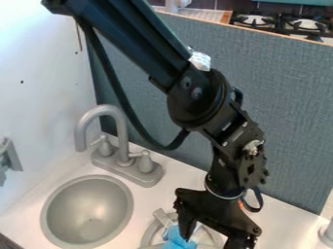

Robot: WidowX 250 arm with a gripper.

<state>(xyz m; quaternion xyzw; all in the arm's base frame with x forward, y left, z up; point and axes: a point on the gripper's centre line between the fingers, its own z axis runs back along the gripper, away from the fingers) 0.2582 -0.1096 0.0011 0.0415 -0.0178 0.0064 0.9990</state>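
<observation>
At left, a gray sink [87,211] sits before a faucet [120,138], whose base bounds your room behind. Right of it, a blue item [177,239] lies at a round gray fixture [147,237], beside a finger of your black gripper [209,238]. Its fingers stand apart; judging by that, no grip or lift is made, and both remain. Behind you, the gray partition [286,121] limits backward movement; rightward, the white counter [286,223] offers more sideways room.
</observation>
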